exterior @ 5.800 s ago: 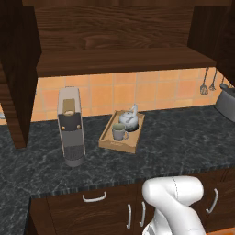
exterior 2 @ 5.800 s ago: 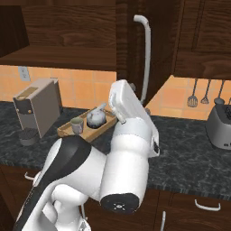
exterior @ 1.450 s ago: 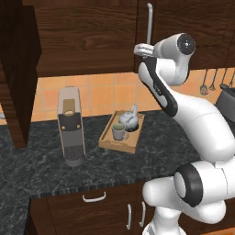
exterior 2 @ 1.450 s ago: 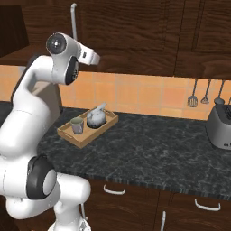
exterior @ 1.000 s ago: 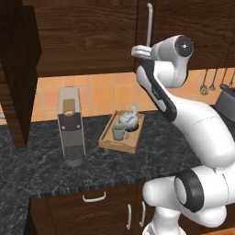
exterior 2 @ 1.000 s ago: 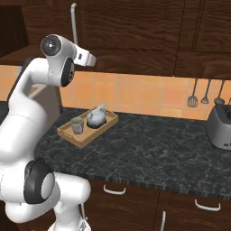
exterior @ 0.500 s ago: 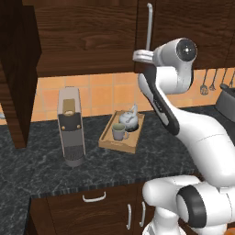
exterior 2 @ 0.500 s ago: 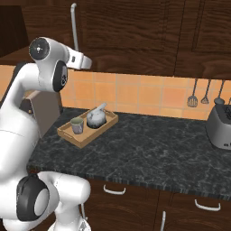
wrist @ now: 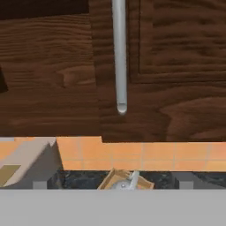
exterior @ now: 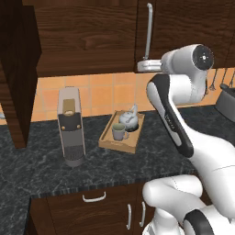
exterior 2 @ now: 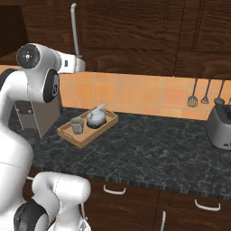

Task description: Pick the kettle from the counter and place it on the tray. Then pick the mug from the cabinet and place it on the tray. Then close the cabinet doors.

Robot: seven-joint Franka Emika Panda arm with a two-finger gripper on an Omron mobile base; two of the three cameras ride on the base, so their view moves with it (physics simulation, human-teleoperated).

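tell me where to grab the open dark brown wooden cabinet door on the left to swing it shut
Probably best not gripped: the left dark brown wooden cabinet door stands swung out edge-on, its bar handle not visible. Bring the open gripper round its outer face near the free edge and push toward the cabinet.

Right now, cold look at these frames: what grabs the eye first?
The big white arm reaching up to the dark wall cabinet, its tool right below the silver bar handle of the right door. Below it, the wooden tray on the black counter already holds the kettle and mug. The left door stands swung open.
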